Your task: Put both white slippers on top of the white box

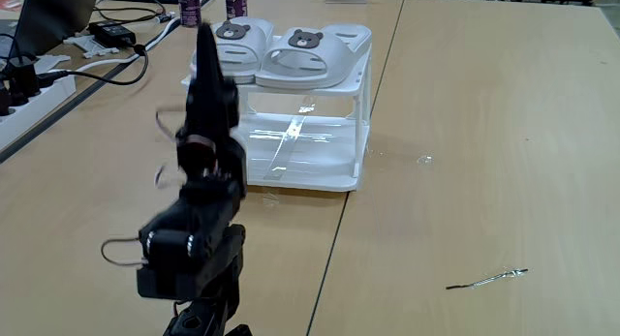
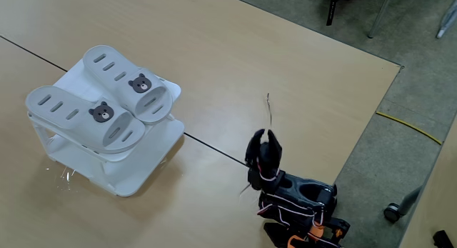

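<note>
Both white slippers [image 2: 100, 112] side by side on top of the white box [image 2: 136, 178], near the tabletop [image 1: 465, 133] far edge. Claw [image 2: 265, 136] empty, fingers slightly apart, well away; wide bare surface between.

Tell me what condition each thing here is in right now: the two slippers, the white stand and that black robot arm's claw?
First white slipper: lying flat on top of the white box, bear badge up.
Second white slipper: flat on top too, beside the first, touching it.
White box: upright on the table, lower shelf bare.
Gripper: holding nothing, away from the box, fingers slightly parted.
</note>
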